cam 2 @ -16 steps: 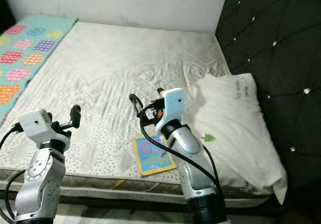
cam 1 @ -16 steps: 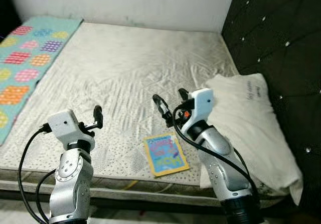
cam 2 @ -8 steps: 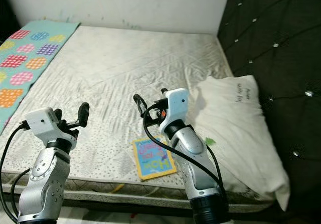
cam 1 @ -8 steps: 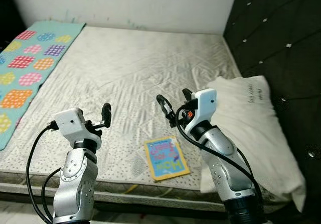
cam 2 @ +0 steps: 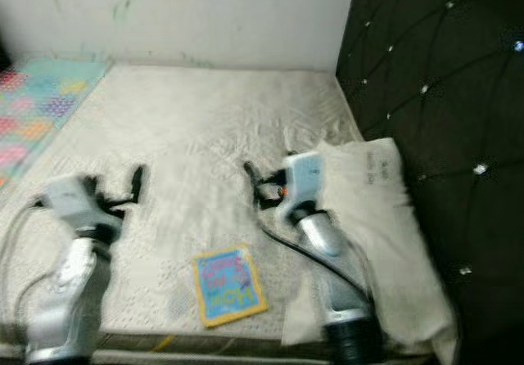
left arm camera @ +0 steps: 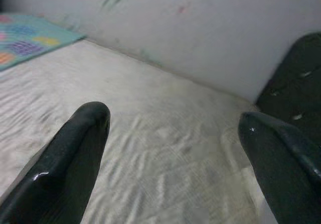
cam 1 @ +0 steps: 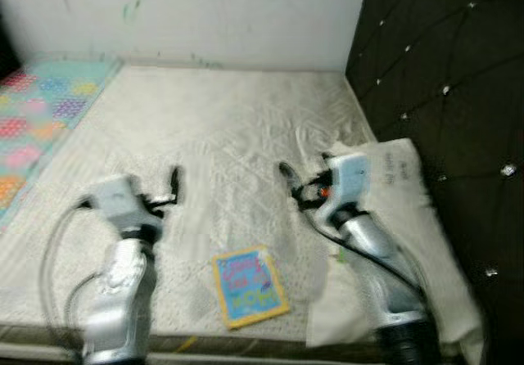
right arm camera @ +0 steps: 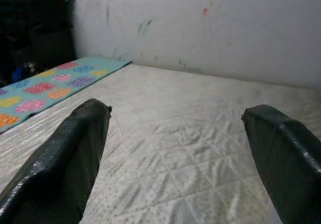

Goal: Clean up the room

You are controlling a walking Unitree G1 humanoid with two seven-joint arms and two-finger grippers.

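Observation:
A small colourful book (cam 1: 248, 285) lies flat on the pale mattress (cam 1: 213, 128), close to its front edge. A white pillow (cam 1: 407, 209) rests at the right by the headboard. My left gripper (cam 1: 170, 187) hovers open above the mattress, left of the book and holding nothing. The right gripper (cam 1: 288, 175) is open too, raised just beyond the book and beside the pillow. Wide-apart black fingers (left arm camera: 75, 153) show in the left wrist view. The right wrist view shows the same spread of fingers (right arm camera: 70, 153) over bare sheet. The head views are blurred.
A teal blanket (cam 1: 37, 111) with coloured patches covers the bed's left side. A dark tufted headboard (cam 1: 442, 70) bounds the right side and a white wall (cam 1: 205, 13) the far end. The mattress edge runs along the bottom of the head views.
The whole picture has shifted and blurred, so the camera has moved. Both arms keep the same raised pose with open fingers, and the book and pillow lie as before.

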